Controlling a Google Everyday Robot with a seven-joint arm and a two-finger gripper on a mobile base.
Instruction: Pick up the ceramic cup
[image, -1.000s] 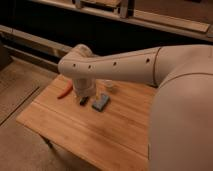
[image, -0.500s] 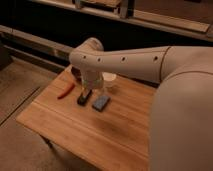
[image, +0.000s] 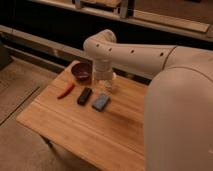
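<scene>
Reading outward from the jaws: they stand apart at the tip of the gripper (image: 104, 80), which hangs straight down from the wrist over the far side of the table (image: 75, 127), and I see nothing clamped between them. Next comes the ceramic cup (image: 112, 80), small, pale and upright on the wood. The wrist covers part of it, so I cannot tell whether the jaws straddle its rim or are still clear of it. My next move turns on that relation: all I have is that the cup shows a touch to the right of the wrist in the camera view. Being round, it has no long axis to line up with, so I judge that centring, a straight descent and a squeeze would do. Just beside the cup, to the left in the view, is the dark maroon bowl (image: 81, 71), near enough that a jaw could clip it. Nearer the camera lie a red object (image: 66, 91), a black bar (image: 84, 95) and a blue-grey block (image: 100, 101), all apart from the cup
</scene>
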